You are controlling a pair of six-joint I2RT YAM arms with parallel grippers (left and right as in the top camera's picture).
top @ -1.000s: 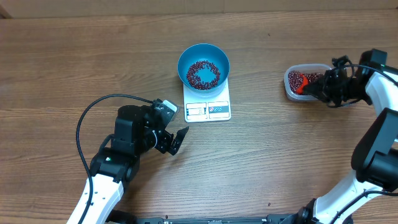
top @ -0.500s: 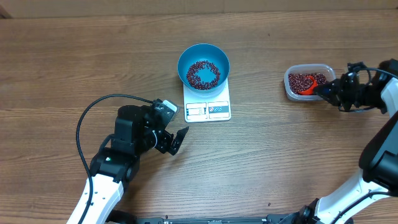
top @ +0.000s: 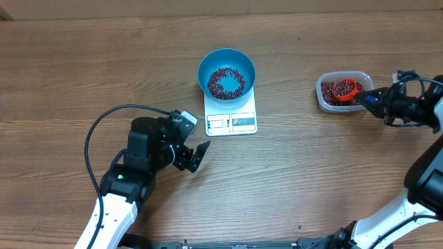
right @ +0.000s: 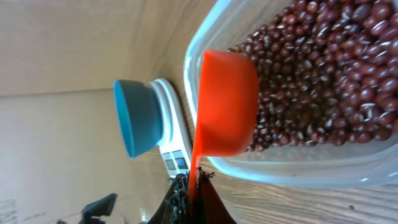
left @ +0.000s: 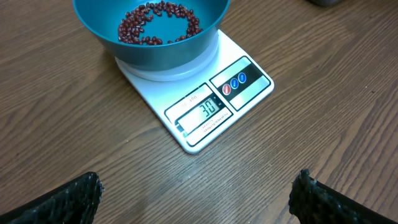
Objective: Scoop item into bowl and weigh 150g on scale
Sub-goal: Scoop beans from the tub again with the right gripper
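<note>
At lower left, no change to the open, empty left gripper (top: 196, 157); mid-frame, few beans (top: 235, 75) in the bowl (top: 202, 69) on the scale (top: 230, 122). Upper right, has dragged the scoop (top: 345, 88) rightward through the tub (top: 320, 100) with the right gripper (top: 372, 99) clamped on it: another load likely.

The brown wood-grain table (top: 69, 62) carries the small white rectangular scale (top: 232, 123) lying flat near its middle, and a clear rounded plastic tub (top: 320, 91) standing well apart from it toward the right side.
</note>
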